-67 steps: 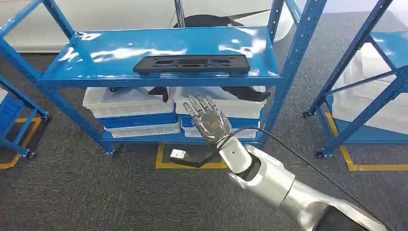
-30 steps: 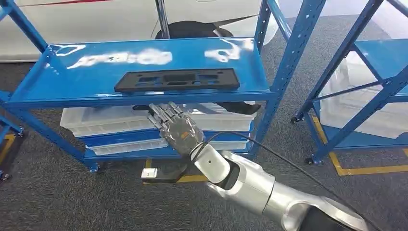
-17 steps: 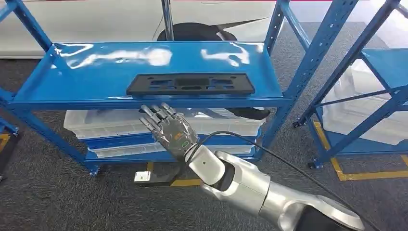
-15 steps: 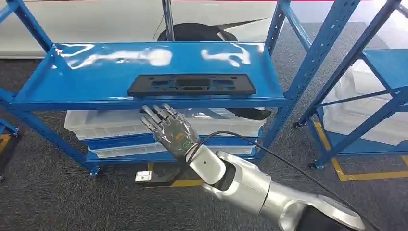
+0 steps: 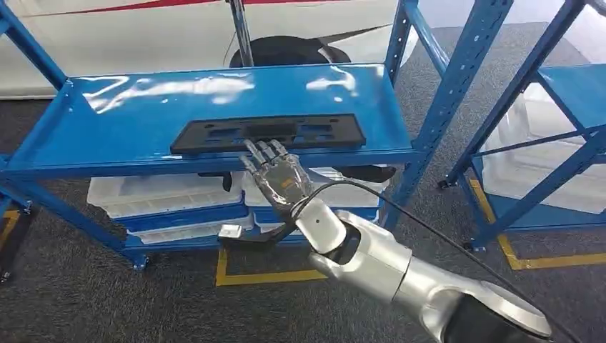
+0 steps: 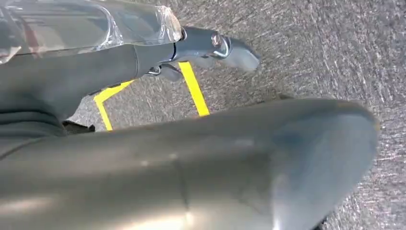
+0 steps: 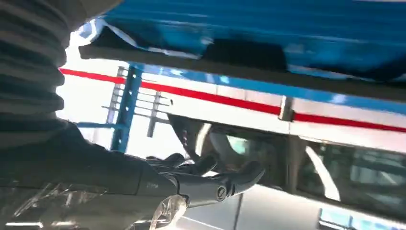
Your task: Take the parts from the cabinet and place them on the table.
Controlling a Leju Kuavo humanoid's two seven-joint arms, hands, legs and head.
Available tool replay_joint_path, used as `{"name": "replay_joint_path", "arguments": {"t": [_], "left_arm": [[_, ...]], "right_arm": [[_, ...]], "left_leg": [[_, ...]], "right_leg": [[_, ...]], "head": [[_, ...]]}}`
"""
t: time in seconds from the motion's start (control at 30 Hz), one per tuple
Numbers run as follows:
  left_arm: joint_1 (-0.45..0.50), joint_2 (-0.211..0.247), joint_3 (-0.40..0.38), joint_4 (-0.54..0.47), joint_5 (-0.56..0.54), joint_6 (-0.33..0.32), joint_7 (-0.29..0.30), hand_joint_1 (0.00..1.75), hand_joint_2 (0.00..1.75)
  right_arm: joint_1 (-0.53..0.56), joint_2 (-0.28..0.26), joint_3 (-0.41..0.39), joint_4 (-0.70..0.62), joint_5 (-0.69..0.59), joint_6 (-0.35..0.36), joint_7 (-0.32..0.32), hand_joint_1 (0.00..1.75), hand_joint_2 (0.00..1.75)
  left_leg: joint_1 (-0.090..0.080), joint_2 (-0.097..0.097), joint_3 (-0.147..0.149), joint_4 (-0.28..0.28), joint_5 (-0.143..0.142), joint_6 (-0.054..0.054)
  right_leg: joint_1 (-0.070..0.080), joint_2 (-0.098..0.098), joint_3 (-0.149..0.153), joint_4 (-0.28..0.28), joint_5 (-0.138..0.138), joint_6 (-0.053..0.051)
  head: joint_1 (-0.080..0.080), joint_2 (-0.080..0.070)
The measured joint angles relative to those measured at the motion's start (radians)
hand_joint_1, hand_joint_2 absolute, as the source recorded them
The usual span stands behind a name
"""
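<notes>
1 flat black part lies lengthwise near the front edge of the blue shelf of the cabinet, a long thin panel with cut-out slots. It looks like moulded plastic: probably light and fairly stiff, though a panel this long may flex or tip if lifted from one end. The glossy shelf paint suggests it will slide easily, so a push could shove it back instead of raising it. The best hold is likely at the middle of the front long edge, thumb under and fingers over, or fingers hooked through a slot.

The right hand is empty, fingers extended and slightly apart, its tips at the shelf lip just below the part's front edge; whether they touch it I cannot tell. The left hand hangs over the carpet, and I cannot tell whether its fingers are apart or curled.

Below the shelf sit white bins with dark parts in them. Grey carpet with yellow floor tape surrounds the cabinet; a second blue rack stands to the right
</notes>
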Motion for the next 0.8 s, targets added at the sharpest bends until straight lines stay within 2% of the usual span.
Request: {"name": "replay_joint_path", "arguments": {"t": [0.03, 0.07, 0.1, 0.13, 0.17, 0.2, 0.23, 0.3, 0.33, 0.37, 0.43, 0.47, 0.5, 0.53, 0.57, 0.6, 0.63, 0.67, 0.7, 0.73, 0.77, 0.8], "left_arm": [[0.002, 0.000, 0.000, 0.000, 0.000, 0.000, 0.000, 0.00, 0.00], [0.003, 0.000, 0.000, 0.000, -0.001, 0.000, 0.000, 0.00, 0.00], [0.003, 0.001, 0.000, 0.000, -0.002, 0.000, 0.000, 0.00, 0.00], [0.003, 0.002, 0.000, 0.000, -0.003, 0.000, 0.000, 0.00, 0.00], [0.003, 0.002, 0.000, 0.000, -0.005, 0.000, 0.000, 0.00, 0.00], [0.001, 0.001, 0.000, 0.000, -0.008, -0.002, 0.000, 0.00, 0.00], [-0.001, 0.001, 0.000, 0.000, -0.010, -0.003, 0.000, 0.00, 0.00], [0.000, 0.001, -0.001, 0.000, -0.011, -0.003, 0.000, 0.00, 0.00], [0.000, 0.001, -0.001, 0.000, -0.011, -0.003, -0.001, 0.00, 0.00], [0.000, 0.002, -0.001, 0.000, -0.011, -0.003, -0.003, 0.00, 0.00], [-0.004, 0.002, -0.001, 0.002, -0.011, -0.002, -0.003, 0.00, 0.00], [-0.004, 0.002, -0.001, 0.002, -0.010, -0.002, -0.003, 0.00, 0.00], [-0.003, 0.002, -0.001, 0.002, -0.010, -0.002, -0.003, 0.00, 0.00], [-0.001, 0.002, -0.001, 0.002, -0.009, -0.003, -0.003, 0.00, 0.00], [0.001, 0.002, -0.001, 0.002, -0.009, -0.003, -0.003, 0.00, 0.00], [0.002, 0.002, -0.001, 0.002, -0.008, -0.003, -0.003, 0.00, 0.00], [0.001, 0.002, -0.001, 0.002, -0.006, -0.003, -0.003, 0.00, 0.00], [0.001, 0.002, -0.001, 0.002, -0.003, -0.003, -0.003, 0.00, 0.00], [-0.001, 0.002, 0.000, 0.003, -0.001, -0.002, -0.003, 0.00, 0.00], [-0.002, 0.003, 0.000, 0.003, 0.002, -0.002, -0.003, 0.00, 0.00], [-0.001, 0.002, -0.001, 0.003, 0.002, -0.002, -0.003, 0.00, 0.00], [0.000, 0.002, -0.001, 0.003, 0.002, -0.002, -0.003, 0.00, 0.00]], "right_arm": [[0.000, -0.007, -0.004, 0.009, -0.003, 0.000, 0.002, 0.00, 1.75], [0.000, -0.011, -0.007, 0.016, -0.010, 0.000, 0.004, 0.00, 1.75], [0.000, -0.016, -0.012, 0.021, -0.014, 0.000, 0.006, 0.00, 1.75], [0.000, -0.019, -0.018, 0.024, -0.019, 0.000, 0.006, 0.00, 1.75], [0.000, -0.022, -0.021, 0.028, -0.020, 0.000, 0.007, 0.00, 1.75], [-0.003, -0.025, -0.023, 0.032, -0.022, 0.002, 0.008, 0.00, 1.75], [-0.002, -0.027, -0.027, 0.034, -0.024, 0.002, 0.008, 0.00, 1.75], [-0.002, -0.031, -0.030, 0.036, -0.026, 0.002, 0.008, 0.00, 1.75], [-0.002, -0.033, -0.032, 0.036, -0.027, 0.002, 0.008, 0.00, 1.75], [-0.003, -0.034, -0.034, 0.037, -0.028, 0.002, 0.008, 0.00, 1.75], [-0.005, -0.035, -0.035, 0.038, -0.032, 0.003, 0.008, 0.00, 1.75], [-0.002, -0.036, -0.034, 0.040, -0.037, 0.003, 0.006, 0.00, 1.75], [0.002, -0.037, -0.034, 0.041, -0.039, 0.003, 0.006, 0.00, 1.75], [0.004, -0.038, -0.034, 0.042, -0.040, 0.003, 0.005, 0.00, 1.75], [0.004, -0.039, -0.033, 0.042, -0.040, 0.003, 0.004, 0.00, 1.75], [0.003, -0.039, -0.033, 0.042, -0.039, 0.003, 0.002, 0.00, 1.75], [0.003, -0.038, -0.033, 0.042, -0.039, 0.003, -0.002, 0.00, 1.75], [0.003, -0.038, -0.033, 0.042, -0.040, 0.009, -0.006, 0.00, 1.75], [0.001, -0.038, -0.031, 0.042, -0.042, 0.019, -0.013, 0.00, 1.75], [0.000, -0.033, -0.028, 0.041, -0.048, 0.035, -0.020, 0.00, 1.75], [0.004, -0.028, -0.026, 0.037, -0.053, 0.048, -0.023, 0.00, 1.75], [0.004, -0.026, -0.022, 0.035, -0.055, 0.056, -0.025, 0.00, 1.75]], "left_leg": [[0.001, 0.000, -0.010, -0.006, 0.022, -0.002], [0.003, 0.000, 0.004, -0.054, 0.063, -0.003], [0.005, 0.000, 0.037, -0.135, 0.114, -0.004], [0.006, 0.000, 0.081, -0.242, 0.172, -0.002], [0.006, 0.000, 0.106, -0.304, 0.187, 0.002], [-0.002, -0.001, 0.128, -0.327, 0.170, 0.010], [-0.004, -0.001, 0.124, -0.322, 0.167, 0.021], [-0.005, -0.001, 0.128, -0.327, 0.159, 0.034], [0.000, -0.001, 0.140, -0.330, 0.161, 0.042], [0.000, -0.001, 0.148, -0.333, 0.157, 0.048], [-0.003, 0.000, 0.161, -0.332, 0.149, 0.059], [-0.004, 0.000, 0.167, -0.332, 0.143, 0.063], [-0.005, -0.001, 0.173, -0.332, 0.137, 0.063], [-0.005, -0.002, 0.181, -0.332, 0.131, 0.062], [-0.005, -0.002, 0.190, -0.332, 0.124, 0.061], [-0.005, -0.003, 0.201, -0.332, 0.117, 0.059], [-0.005, -0.004, 0.215, -0.332, 0.107, 0.055], [-0.005, -0.004, 0.222, -0.333, 0.098, 0.050], [-0.009, -0.005, 0.226, -0.332, 0.092, 0.043], [-0.009, -0.004, 0.220, -0.334, 0.088, 0.037], [-0.009, -0.003, 0.228, -0.333, 0.085, 0.030], [-0.010, -0.003, 0.234, -0.332, 0.085, 0.027]], "right_leg": [[0.000, 0.001, 0.004, 0.000, -0.003, 0.001], [-0.001, 0.003, 0.010, 0.000, -0.008, 0.003], [-0.002, 0.006, 0.019, 0.000, -0.014, 0.007], [-0.002, 0.006, 0.030, 0.000, -0.021, 0.011], [-0.002, 0.007, 0.036, -0.001, -0.027, 0.016], [0.005, 0.011, 0.034, 0.002, -0.032, 0.024], [0.004, 0.010, 0.035, -0.004, -0.032, 0.028], [0.005, 0.010, 0.041, 0.002, -0.030, 0.036], [0.003, 0.010, 0.039, 0.008, -0.039, 0.043], [0.000, 0.004, 0.032, 0.041, -0.050, 0.045], [0.000, 0.002, -0.044, 0.180, -0.104, 0.050], [0.000, 0.002, -0.098, 0.269, -0.134, 0.052], [0.000, 0.002, -0.137, 0.323, -0.142, 0.052], [0.000, 0.002, -0.157, 0.331, -0.129, 0.050], [0.000, 0.002, -0.152, 0.290, -0.093, 0.049], [0.000, 0.001, -0.130, 0.221, -0.046, 0.046], [-0.001, -0.001, -0.087, 0.111, 0.023, 0.043], [0.000, -0.004, -0.057, 0.028, 0.068, 0.040], [0.006, -0.005, -0.048, 0.011, 0.023, 0.037], [0.008, -0.005, -0.047, 0.017, 0.014, 0.030], [0.009, -0.005, -0.049, 0.015, 0.034, 0.022], [0.010, -0.006, -0.044, 0.014, 0.027, 0.013]], "head": [[0.000, 0.000], [0.000, 0.000], [0.000, 0.000], [0.000, 0.000], [0.000, 0.000], [-0.001, 0.000], [0.000, 0.000], [0.002, 0.000], [0.002, 0.000], [0.004, 0.000], [0.005, 0.000], [0.006, 0.000], [0.006, 0.000], [0.006, 0.000], [0.006, 0.000], [0.006, 0.000], [0.006, 0.000], [0.006, 0.000], [0.004, 0.000], [0.006, 0.000], [0.005, 0.000], [0.006, 0.000]]}}
